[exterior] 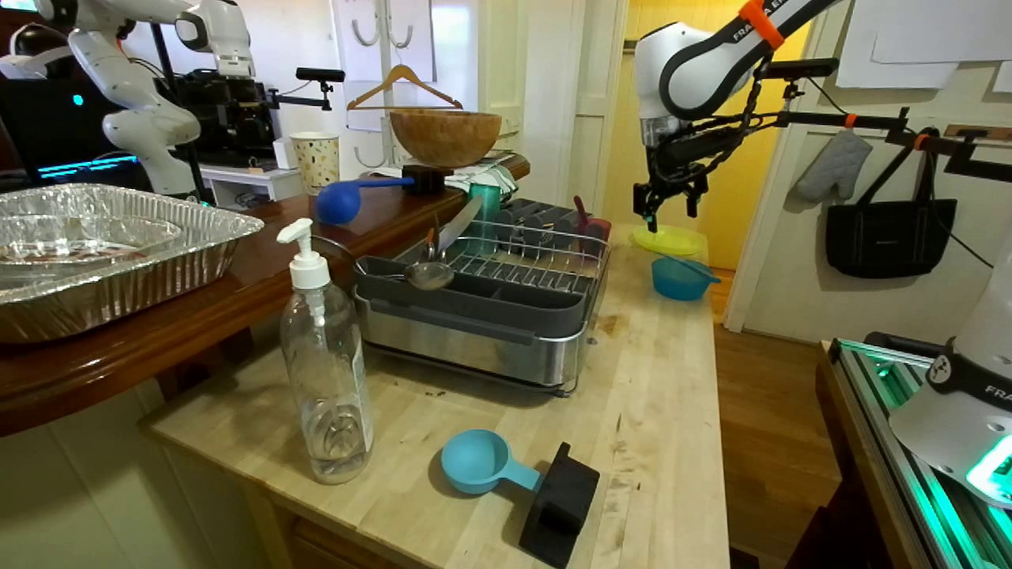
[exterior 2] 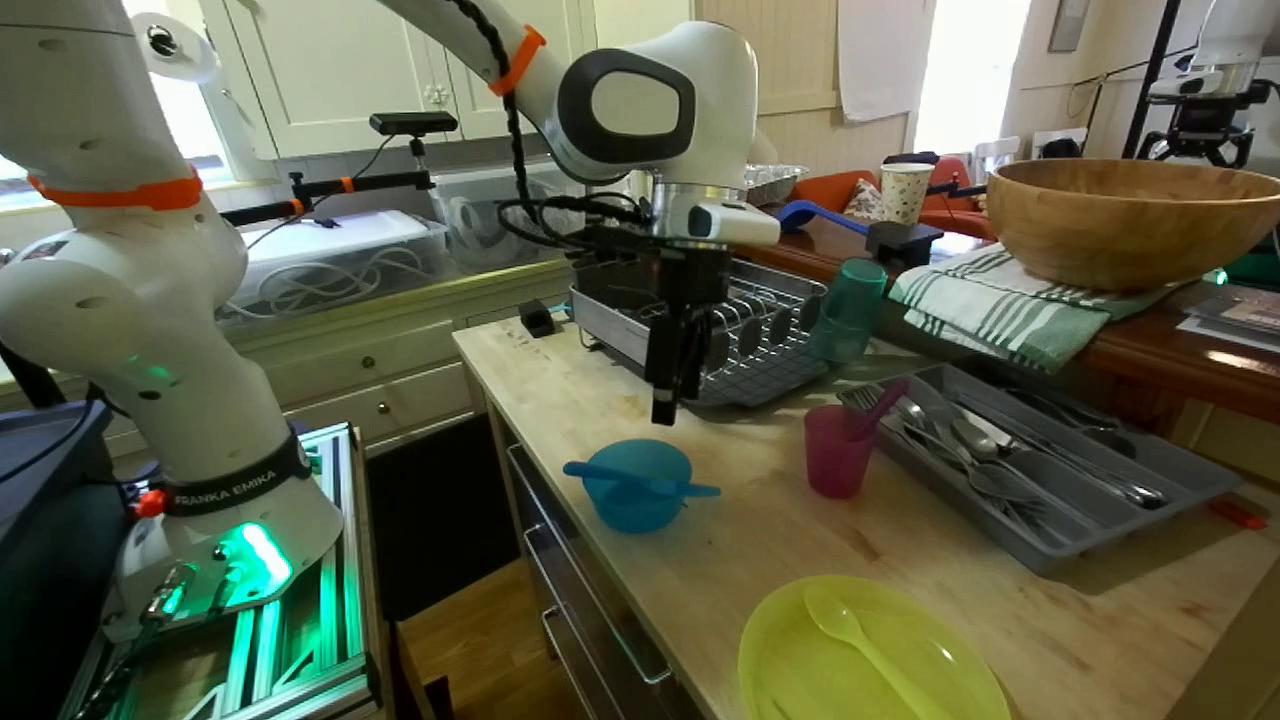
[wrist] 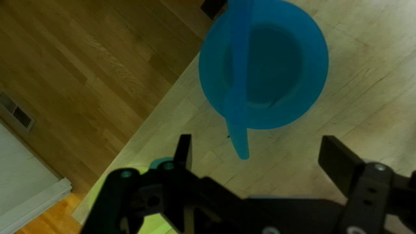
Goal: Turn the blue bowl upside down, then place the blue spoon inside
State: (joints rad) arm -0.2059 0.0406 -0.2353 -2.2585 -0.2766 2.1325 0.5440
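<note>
Wrist view: holds nothing in the wide-spread gripper [wrist: 256, 146]. Pinch the blue bowl [wrist: 279, 68], probably light, stiffish, slick, at the rim, clear of the utensil [wrist: 240, 78].

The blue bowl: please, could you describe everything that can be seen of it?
The blue bowl is round and plain, narrows toward its base and looks like plastic. It stands upright on the wooden worktop, close to the edge. A blue utensil lies across the rim, both ends reaching past it. The open gripper hangs clear of the bowl.
</note>
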